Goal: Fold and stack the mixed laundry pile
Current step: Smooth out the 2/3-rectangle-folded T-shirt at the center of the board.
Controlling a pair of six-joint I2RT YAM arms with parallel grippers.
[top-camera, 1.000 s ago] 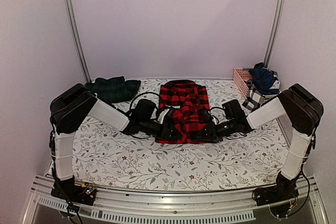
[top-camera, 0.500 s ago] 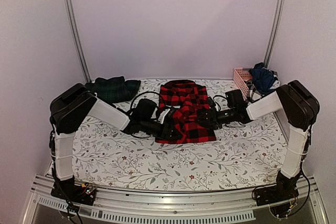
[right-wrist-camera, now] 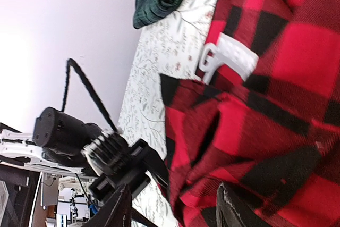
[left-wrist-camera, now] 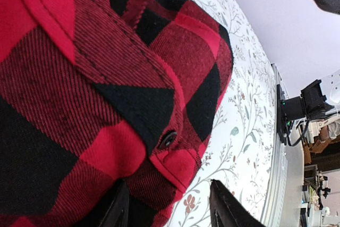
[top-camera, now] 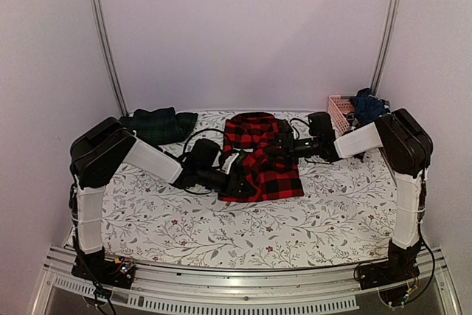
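Observation:
A red-and-black checked flannel shirt (top-camera: 259, 158) lies flat mid-table on the leaf-patterned cloth. My left gripper (top-camera: 243, 181) sits low at its near-left hem. In the left wrist view the jaws (left-wrist-camera: 167, 184) stand open, with the buttoned hem corner (left-wrist-camera: 175, 158) between the fingers. My right gripper (top-camera: 274, 154) hovers over the shirt's middle, open; a rumpled fold (right-wrist-camera: 223, 131) lies under its spread fingers (right-wrist-camera: 239, 206). A dark green tartan piece (top-camera: 158, 125) rests at the back left. Dark navy clothes (top-camera: 367, 107) fill the basket.
A pink slatted basket (top-camera: 339, 112) stands at the back right corner. Aluminium posts (top-camera: 103, 35) rise at both back corners. The left arm's cable (top-camera: 195, 138) loops over the cloth beside the shirt. The metal rail (top-camera: 236, 285) marks the near edge.
The right gripper has travelled from the shirt's near-right edge toward the back and left, over the shirt's middle, and its jaws have spread. The left arm has stayed put.

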